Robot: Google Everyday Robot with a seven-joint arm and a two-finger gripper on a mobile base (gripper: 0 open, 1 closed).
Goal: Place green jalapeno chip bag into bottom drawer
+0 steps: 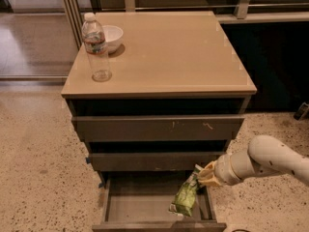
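Note:
The green jalapeno chip bag (184, 197) hangs by its top end from my gripper (200, 175), which is shut on it. The bag dangles inside the open bottom drawer (130, 209), at its right side, its lower end near the drawer floor. The drawer is pulled out below the two upper drawers of the tan-topped cabinet (159, 52). My white arm (270, 161) reaches in from the right.
A water bottle (96, 46) and a white bowl (111, 36) stand at the cabinet top's left. The upper drawer (157, 127) has scratch marks. Speckled floor lies around; a dark shelf unit is at the right.

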